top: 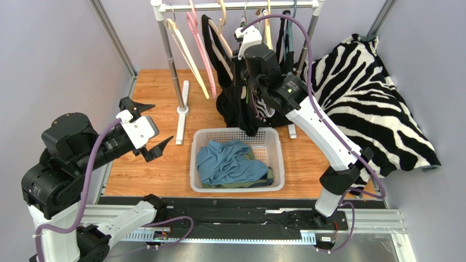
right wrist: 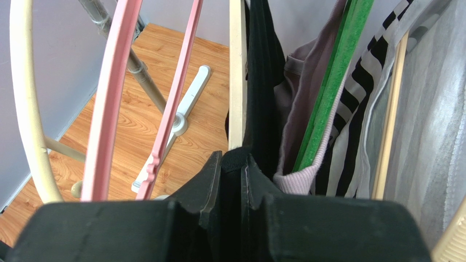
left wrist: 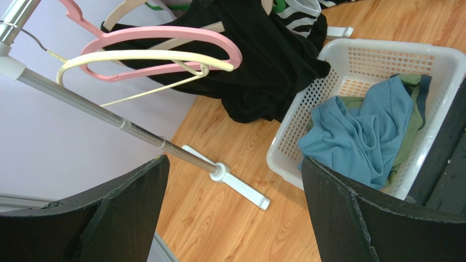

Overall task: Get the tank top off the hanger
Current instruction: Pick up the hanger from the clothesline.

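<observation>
The black tank top point(top: 232, 95) hangs from a pale wooden hanger point(right wrist: 236, 71) on the clothes rack point(top: 235, 5), its lower part bunched just behind the basket. My right gripper point(right wrist: 234, 159) is up among the hanging garments, shut on a fold of the black tank top point(right wrist: 263, 82) beside the hanger's arm. The same gripper point(top: 252, 82) is seen at the rack in the top view. My left gripper point(top: 155, 125) hovers open over the left side of the floor with nothing between its fingers point(left wrist: 350, 213). From there the tank top point(left wrist: 273, 60) shows ahead.
A white basket point(top: 275, 143) holding blue and green garments point(top: 229, 164) sits below the rack. Empty pink point(top: 198, 41) and cream point(top: 183, 49) hangers hang to the left. Lilac, zebra-striped and grey garments hang to the right. A zebra blanket point(top: 372, 93) lies at the far right. The rack's pole point(top: 174, 71) stands nearby.
</observation>
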`<state>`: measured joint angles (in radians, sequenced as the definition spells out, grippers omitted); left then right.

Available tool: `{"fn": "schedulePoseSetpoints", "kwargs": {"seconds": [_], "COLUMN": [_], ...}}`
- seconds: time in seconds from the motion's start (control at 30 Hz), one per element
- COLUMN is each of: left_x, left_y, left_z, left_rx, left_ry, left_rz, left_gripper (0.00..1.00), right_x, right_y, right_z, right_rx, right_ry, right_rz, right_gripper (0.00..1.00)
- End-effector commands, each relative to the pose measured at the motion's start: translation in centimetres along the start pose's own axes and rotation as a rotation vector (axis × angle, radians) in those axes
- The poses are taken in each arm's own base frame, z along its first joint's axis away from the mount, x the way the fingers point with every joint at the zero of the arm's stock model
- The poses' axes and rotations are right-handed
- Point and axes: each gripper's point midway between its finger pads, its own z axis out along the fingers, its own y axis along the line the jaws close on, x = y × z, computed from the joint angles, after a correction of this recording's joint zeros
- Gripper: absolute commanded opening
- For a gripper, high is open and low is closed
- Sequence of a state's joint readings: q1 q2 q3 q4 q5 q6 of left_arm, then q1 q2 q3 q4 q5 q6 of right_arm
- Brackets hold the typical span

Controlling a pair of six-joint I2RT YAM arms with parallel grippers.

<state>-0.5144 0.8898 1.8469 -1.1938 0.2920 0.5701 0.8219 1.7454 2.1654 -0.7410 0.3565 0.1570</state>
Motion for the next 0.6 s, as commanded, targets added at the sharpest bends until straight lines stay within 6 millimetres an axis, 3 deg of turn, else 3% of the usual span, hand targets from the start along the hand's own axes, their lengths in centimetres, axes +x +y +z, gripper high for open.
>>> {"fn": "schedulePoseSetpoints", "kwargs": {"seconds": [0.0, 0.3, 0.47, 0.57], "left_x": [-0.5, -0.6, -0.5, -0.5], "left_y": [0.0, 0.2, 0.3, 0.3], "left_z": [0.1, 0.2, 0.3, 0.5], "left_rx": [0.001, -0.004, -0.005, 0.0], "left_ry": [-0.021, -0.02, -0.014, -0.012], "left_rz": [-0.013, -0.013, -0.011, -0.013], "left_gripper": [0.99, 0.99, 0.99, 0.99], "right_x": [-2.0, -7.7, -11.7, -12.8], "right_y": [0.6, -0.7, -1.8, -2.2], "right_z": [-0.5, -2.1, -5.1, -6.8], "right_rx": [-0.031, 0.056, 0.075, 0.068], "right_ry": [-0.062, -0.27, -0.393, -0.432], "right_rz": [0.009, -0.022, -0.005, 0.003], "right_gripper": [0.0, 0.0, 0.0, 0.0]}}
